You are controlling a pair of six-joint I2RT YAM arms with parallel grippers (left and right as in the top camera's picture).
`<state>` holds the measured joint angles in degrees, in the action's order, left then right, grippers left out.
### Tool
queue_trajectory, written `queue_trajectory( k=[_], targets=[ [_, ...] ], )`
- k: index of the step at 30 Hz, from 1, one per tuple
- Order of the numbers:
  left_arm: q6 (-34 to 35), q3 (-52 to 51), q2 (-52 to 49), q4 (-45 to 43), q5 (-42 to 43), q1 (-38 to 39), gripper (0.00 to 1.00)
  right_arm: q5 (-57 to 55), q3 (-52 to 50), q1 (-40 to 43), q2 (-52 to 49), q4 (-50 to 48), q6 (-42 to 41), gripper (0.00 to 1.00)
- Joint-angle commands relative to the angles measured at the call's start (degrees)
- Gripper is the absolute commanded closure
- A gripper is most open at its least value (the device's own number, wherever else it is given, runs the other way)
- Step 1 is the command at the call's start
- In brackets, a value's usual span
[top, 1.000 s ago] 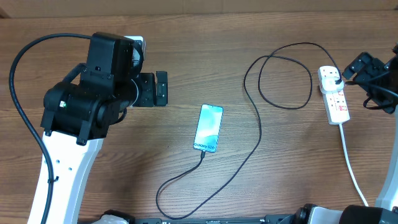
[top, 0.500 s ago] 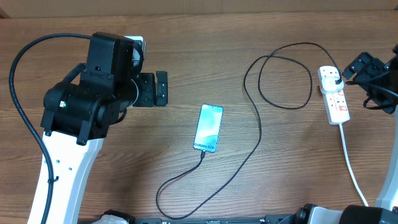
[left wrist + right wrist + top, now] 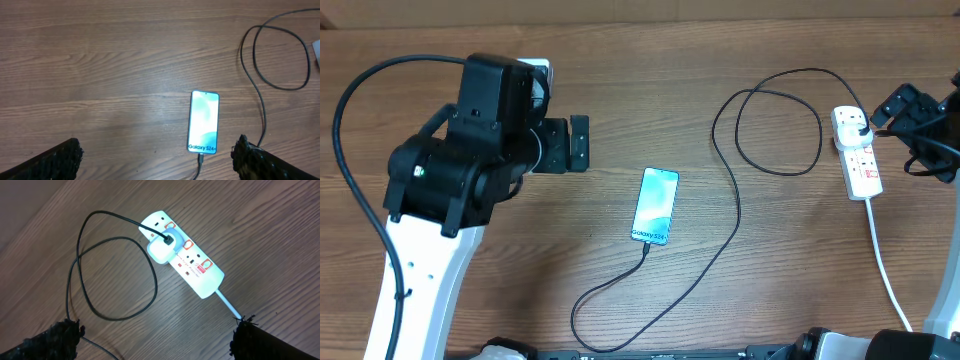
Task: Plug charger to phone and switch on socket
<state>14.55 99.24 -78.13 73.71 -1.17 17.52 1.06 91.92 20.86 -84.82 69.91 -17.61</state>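
The phone (image 3: 655, 205) lies mid-table with its light-blue screen lit, and it also shows in the left wrist view (image 3: 204, 121). The charger cable (image 3: 735, 200) runs from the phone's lower edge, loops, and ends at a plug in the socket (image 3: 858, 152). The connector tip sits in the phone (image 3: 200, 159). The white power strip with red switches shows in the right wrist view (image 3: 187, 262). My left gripper (image 3: 576, 142) is open and empty, up and left of the phone. My right gripper (image 3: 155, 337) is open and empty, raised above the table beside the socket.
The socket's white cord (image 3: 885, 270) runs toward the front right edge. The cable loop (image 3: 115, 275) lies left of the socket. The bulky left arm (image 3: 460, 170) covers the table's left part.
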Motion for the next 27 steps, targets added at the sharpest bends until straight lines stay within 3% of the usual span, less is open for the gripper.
queue_trajectory(
  k=[1,6,14,21,27],
  targets=[
    [-1.1,-3.8,5.1,-0.2,-1.0,0.1,0.01,-0.6,0.1,-0.2,0.0,-0.4,-0.2,0.00],
    [-1.1,-16.1,12.5,-5.4,-3.9,0.1,0.00,-0.6,0.1,-0.2,0.0,-0.4,-0.2,0.00],
    [-2.0,-41.7,31.0,-28.3,-3.4,0.1,0.01,-0.6,0.1,-0.2,0.0,-0.4,-0.2,0.00],
    [-13.1,-57.7,46.0,-46.8,2.7,-1.0,0.00,-0.6,0.1,-0.2,0.0,-0.4,-0.2,0.00],
    [-13.7,-70.2,57.3,-62.6,8.5,-5.8,0.00,-0.6,0.1,-0.2,0.0,-0.4,-0.2,0.00]
  ],
)
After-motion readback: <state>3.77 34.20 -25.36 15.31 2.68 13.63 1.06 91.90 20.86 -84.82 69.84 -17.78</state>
